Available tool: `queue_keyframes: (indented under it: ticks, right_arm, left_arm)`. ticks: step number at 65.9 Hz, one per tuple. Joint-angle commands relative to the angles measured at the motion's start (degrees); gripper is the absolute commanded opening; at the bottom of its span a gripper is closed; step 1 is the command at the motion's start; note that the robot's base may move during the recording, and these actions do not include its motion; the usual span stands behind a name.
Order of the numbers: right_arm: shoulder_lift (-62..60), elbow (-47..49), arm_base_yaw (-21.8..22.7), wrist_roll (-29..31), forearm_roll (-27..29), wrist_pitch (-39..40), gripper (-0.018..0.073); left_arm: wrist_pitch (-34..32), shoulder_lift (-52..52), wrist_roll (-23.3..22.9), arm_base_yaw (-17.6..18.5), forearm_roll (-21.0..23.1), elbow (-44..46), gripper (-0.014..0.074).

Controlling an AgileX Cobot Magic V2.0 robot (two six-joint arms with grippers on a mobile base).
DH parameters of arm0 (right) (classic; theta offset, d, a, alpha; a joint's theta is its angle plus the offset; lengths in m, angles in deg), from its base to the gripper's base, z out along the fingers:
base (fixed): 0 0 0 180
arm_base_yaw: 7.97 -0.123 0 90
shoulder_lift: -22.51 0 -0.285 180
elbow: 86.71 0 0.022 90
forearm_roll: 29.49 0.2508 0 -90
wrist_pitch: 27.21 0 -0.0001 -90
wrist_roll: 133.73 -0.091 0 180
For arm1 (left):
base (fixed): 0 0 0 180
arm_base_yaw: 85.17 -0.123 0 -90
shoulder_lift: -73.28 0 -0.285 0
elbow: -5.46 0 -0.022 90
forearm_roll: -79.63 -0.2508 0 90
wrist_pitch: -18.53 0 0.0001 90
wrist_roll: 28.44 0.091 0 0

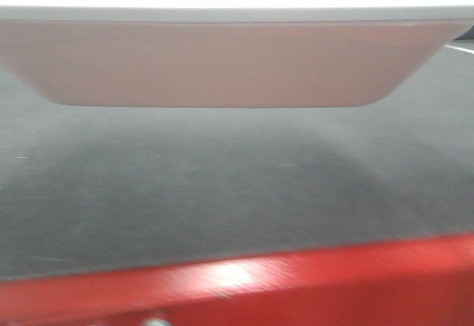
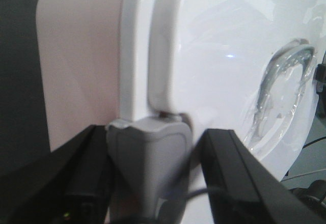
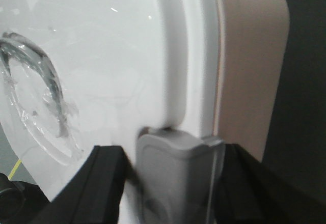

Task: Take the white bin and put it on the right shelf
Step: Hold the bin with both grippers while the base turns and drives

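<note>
Dark floor point(image 1: 222, 193), white bin point(image 1: 222, 63) level, crosswise

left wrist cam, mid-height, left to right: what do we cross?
Dark background → then the white bin in parts: pinkish side wall → raised lid rim → glossy lid top → recessed handle.

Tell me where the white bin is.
The white bin fills the front view's top, above the dark floor and red bar; left gripper and right gripper straddle its grey latches.
</note>
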Motion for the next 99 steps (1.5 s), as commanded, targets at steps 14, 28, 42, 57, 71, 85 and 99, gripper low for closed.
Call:
queue_keyframes:
  ticks: [14,28,42,57,71,85,99]
  right_arm:
    - [-1.12,1.72,-0.74,0.24,10.46,-6.02,0.0330]
    - [-1.12,1.72,-0.74,0.24,10.46,-6.02,0.0330]
    - [-1.12,1.72,-0.74,0.24,10.46,-6.02,0.0330]
    - [-1.12,1.72,-0.74,0.24,10.46,-6.02,0.0330]
    - [-1.12,1.72,-0.74,0.24,10.46,-6.02,0.0330]
    - [-1.12,1.72,-0.74,0.24,10.46,-6.02,0.0330]
    - [-1.12,1.72,-0.74,0.24,10.46,-6.02,0.0330]
  left_arm:
    - [8.32,2.73,0.73,1.07,9.52,1.69,0.0220]
    - [8.32,3.03,0.73,1.07,9.52,1.69,0.0220]
    - [8.32,3.03,0.73,1.07,9.52,1.69,0.0220]
    - [8.32,3.03,0.73,1.07,9.52,1.69,0.0220]
    - [8.32,3.03,0.73,1.07,9.52,1.69,0.0220]
    - [8.32,3.03,0.73,1.07,9.52,1.69,0.0220]
    - [8.32,3.03,0.73,1.07,9.52,1.69,0.0220]
